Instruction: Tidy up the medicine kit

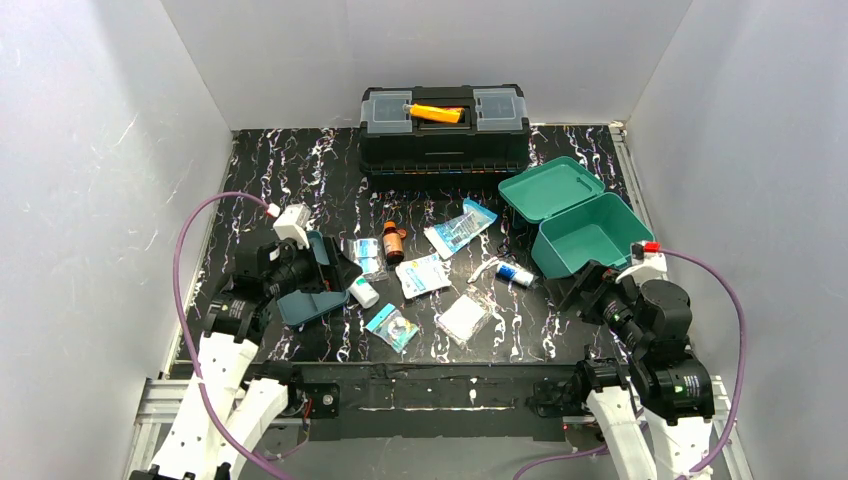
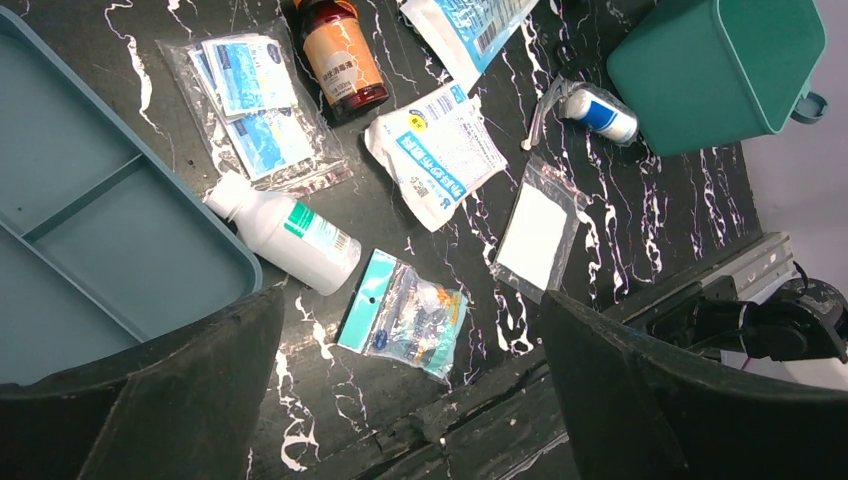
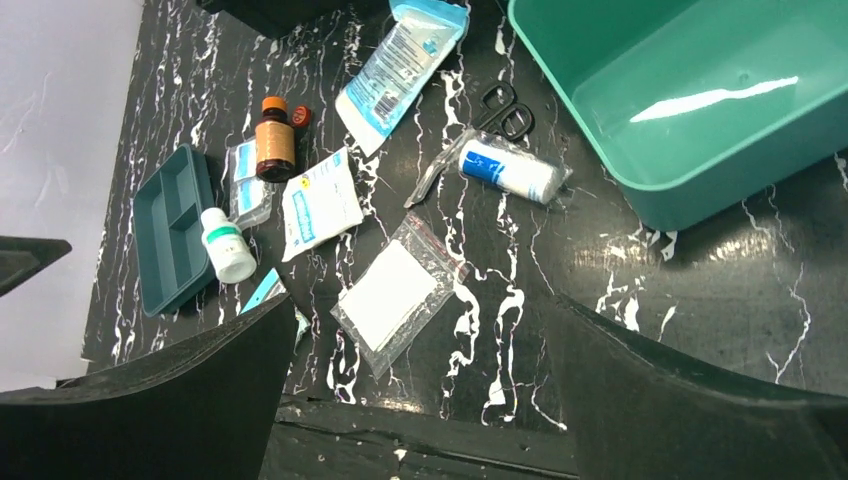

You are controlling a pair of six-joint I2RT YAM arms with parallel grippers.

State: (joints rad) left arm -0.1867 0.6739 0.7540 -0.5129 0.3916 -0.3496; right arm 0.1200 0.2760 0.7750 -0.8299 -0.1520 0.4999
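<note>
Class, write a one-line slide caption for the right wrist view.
Open right gripper near the empty green box; bandage roll, scissors, gauze bag and brown bottle lie on the table.

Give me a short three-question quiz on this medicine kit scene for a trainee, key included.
1. True or false: the medicine kit stands open with nothing inside.
2. Where is the divided tray? A) inside the kit B) lying outside it, near the left gripper C) leaning against a wall
3. Short answer: what does the right gripper hold?
Key: 1 true; 2 B; 3 nothing, its jaws are open.
</note>
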